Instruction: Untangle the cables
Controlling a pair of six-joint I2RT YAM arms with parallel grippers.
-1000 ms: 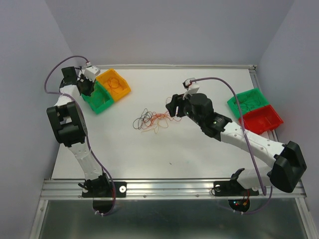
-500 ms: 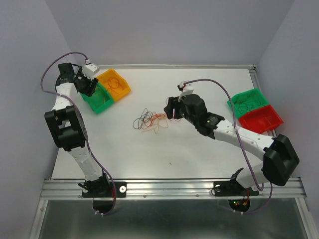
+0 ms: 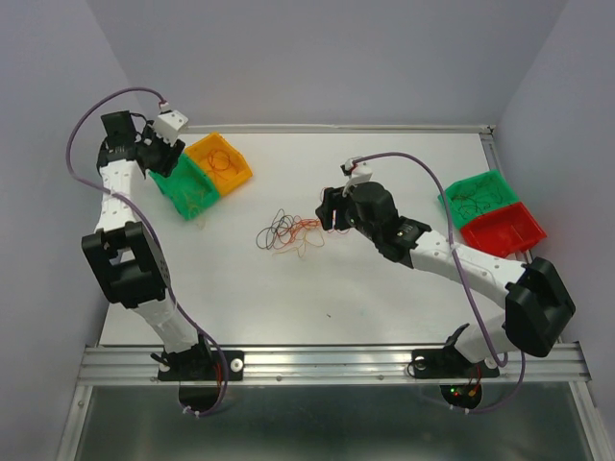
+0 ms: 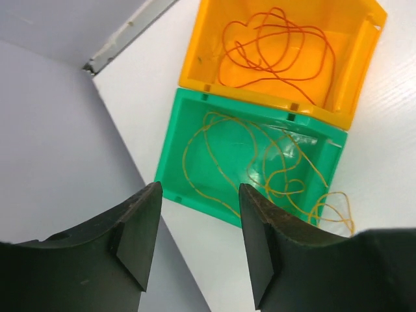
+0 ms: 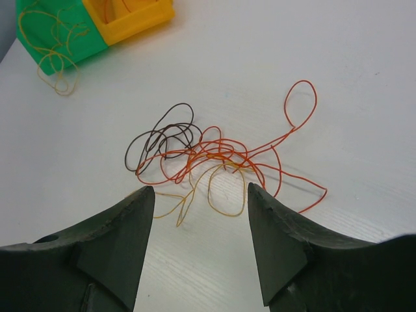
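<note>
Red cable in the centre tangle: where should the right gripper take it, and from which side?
Probably the red cable's lone outlying loop, from above, jaws across one strand: it lies flat on the table, apart from the brown cable and yellow cable knotted nearer the open right gripper.

The left arm [image 3: 108, 187] has drawn up and back toward the far left corner. That keeps the left gripper [image 3: 159, 154] near the far left edge of the green bin [image 3: 190, 192]. The right arm [image 3: 452, 259] has moved only slightly, and the right gripper [image 3: 328, 211] is still just beside the tangle of cables [image 3: 288, 231]. Most of that movement came early.
</note>
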